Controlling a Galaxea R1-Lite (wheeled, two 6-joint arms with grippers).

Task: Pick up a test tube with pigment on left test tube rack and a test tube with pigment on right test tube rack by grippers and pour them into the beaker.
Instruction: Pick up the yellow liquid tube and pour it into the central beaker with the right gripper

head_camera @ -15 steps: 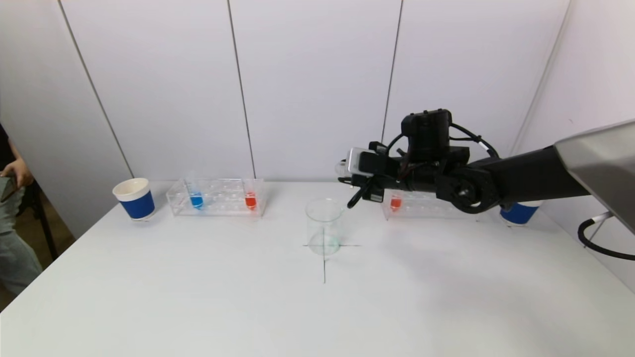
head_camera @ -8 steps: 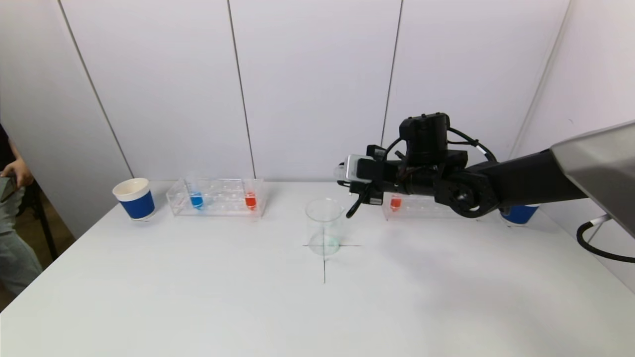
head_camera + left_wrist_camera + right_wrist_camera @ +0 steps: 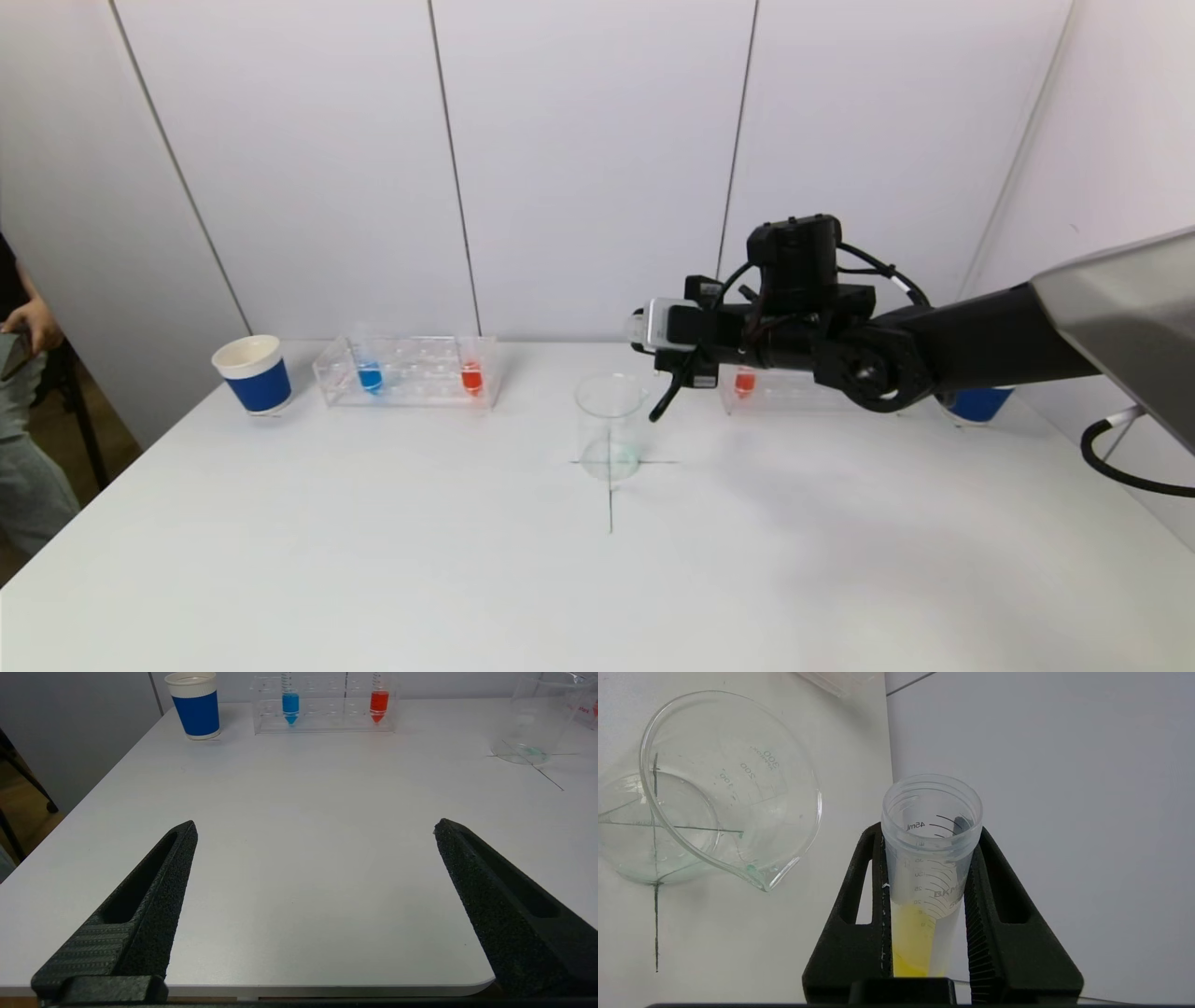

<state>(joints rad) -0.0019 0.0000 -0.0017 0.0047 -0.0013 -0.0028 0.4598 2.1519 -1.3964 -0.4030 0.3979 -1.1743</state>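
Observation:
My right gripper (image 3: pixel 665 359) (image 3: pixel 930 830) is shut on a clear test tube (image 3: pixel 930 858) with yellow pigment. The tube lies almost level, its open mouth (image 3: pixel 642 327) just right of and above the rim of the glass beaker (image 3: pixel 611 427) (image 3: pixel 733 788). The pigment sits in the tube's lower half and no stream shows. The left test tube rack (image 3: pixel 411 373) (image 3: pixel 327 723) holds a blue tube (image 3: pixel 370 376) and a red tube (image 3: pixel 471 377). The right rack (image 3: pixel 794 387) holds a red tube (image 3: pixel 744 381). My left gripper (image 3: pixel 314 823) hangs open over the table's near left edge, nothing between its fingers.
A blue paper cup (image 3: pixel 254 374) stands left of the left rack. Another blue cup (image 3: pixel 976 403) sits behind my right arm. A person (image 3: pixel 23 420) stands at the table's left side. A black cross (image 3: pixel 611 495) marks the beaker's spot.
My right gripper has moved a little down and left with the tube, bringing its mouth closer to the beaker's rim. Everything else is where it was.

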